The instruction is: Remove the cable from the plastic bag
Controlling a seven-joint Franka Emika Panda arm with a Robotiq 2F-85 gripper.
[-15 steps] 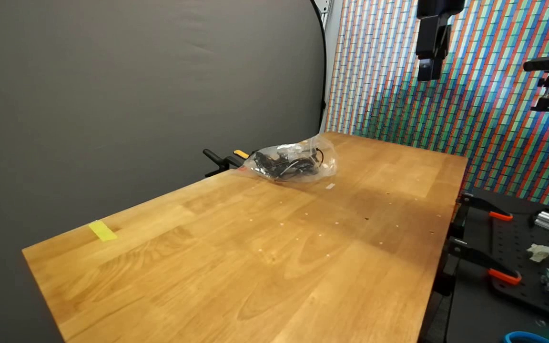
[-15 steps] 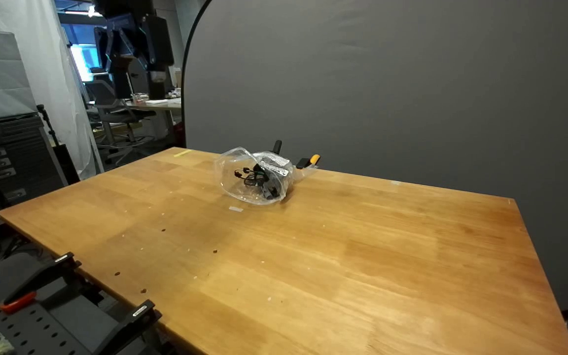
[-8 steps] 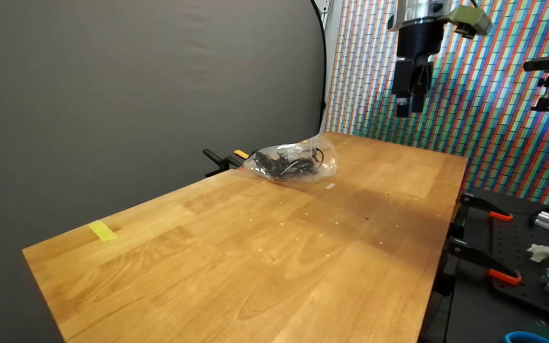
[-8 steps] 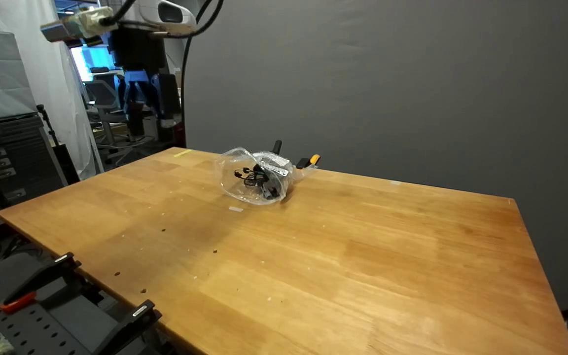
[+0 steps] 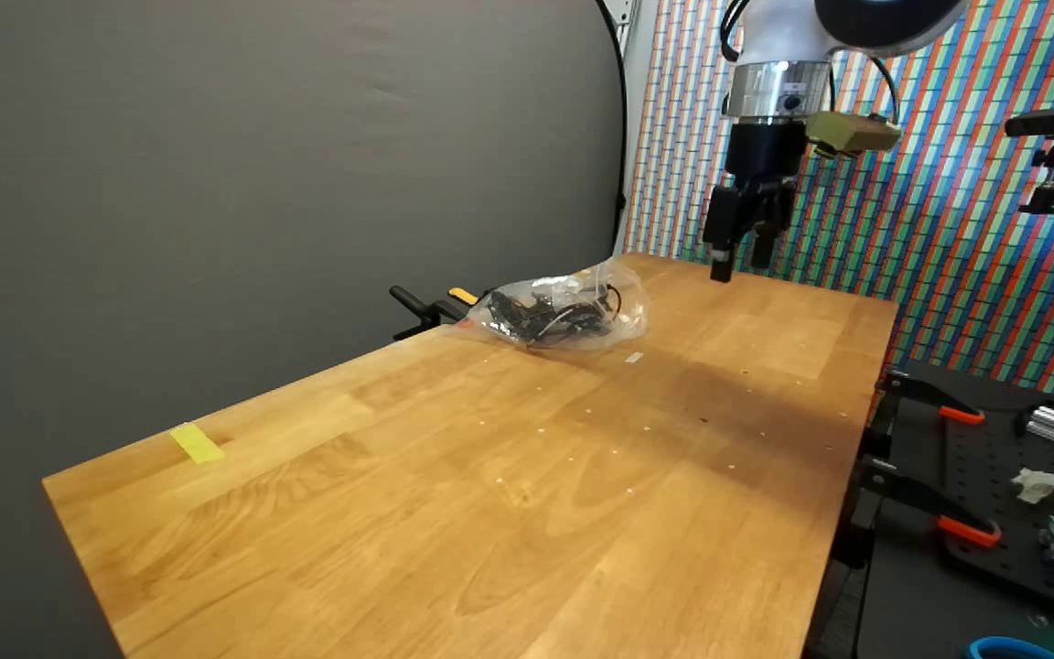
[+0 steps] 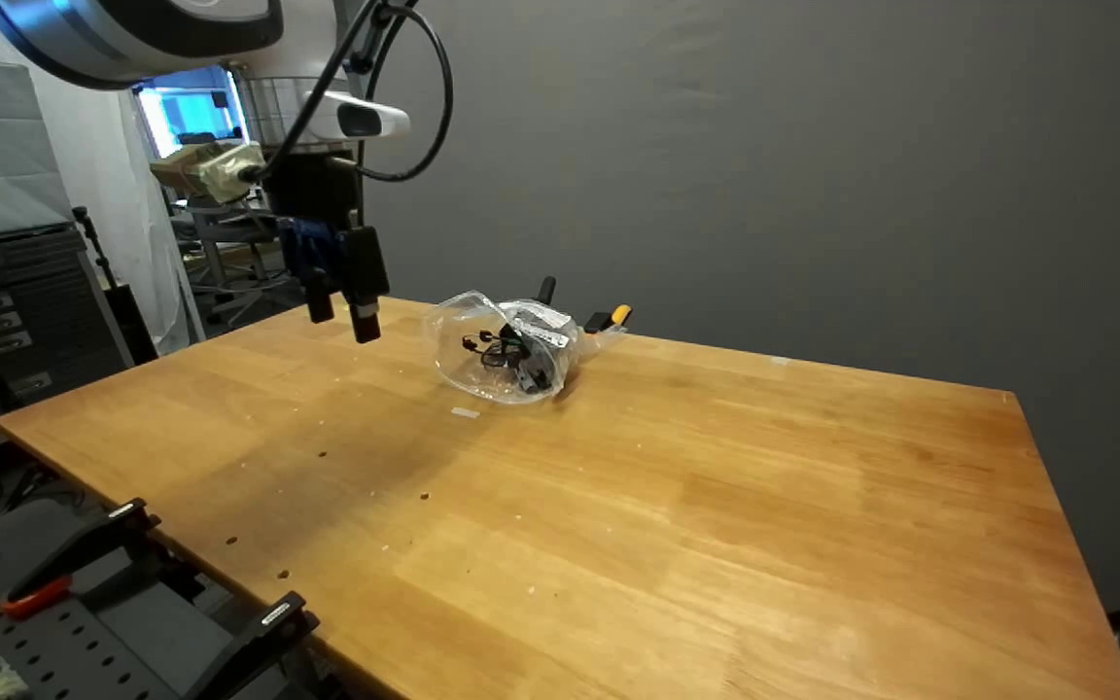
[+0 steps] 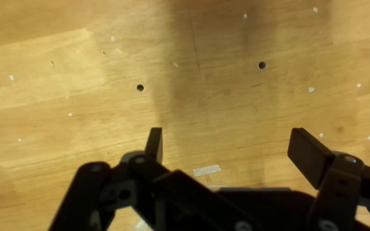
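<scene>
Grey backdrop point(image 5: 289, 165) fills the left and centre of an exterior view, rising behind the wooden bench point(image 5: 454, 531). At the bench's back edge, near the left corner, lies a yellow tape strip point(image 5: 198, 443). Farther along this edge projects a black-and-yellow clamp point(image 5: 443, 309), only partly visible. Just beside the clamp, the plastic bag point(image 5: 573, 291), transparent and crinkled, rests on the bench; the cable point(image 5: 582, 320) lies inside it as a tangle of thin black loops. Small dark plugs point(image 6: 470, 342) on the cable show through the film in an exterior view. Near the bag, a short white tape strip point(image 5: 634, 358) lies flat on the wood. Next to the right, the gripper point(image 5: 741, 263) hangs above the bench, pointing downward and apart from the bag. Its jaws stand wide apart, and the wrist view shows the wood surface through the gap. Directly above extends the robot arm point(image 5: 783, 32), pale with a metallic collar. Multicoloured striped panelling point(image 5: 1021, 293) forms the background at right. Below it, beside the bench, two orange-tipped clamps point(image 5: 966, 531) reach onto a black perforated plate point(image 5: 975, 467).
</scene>
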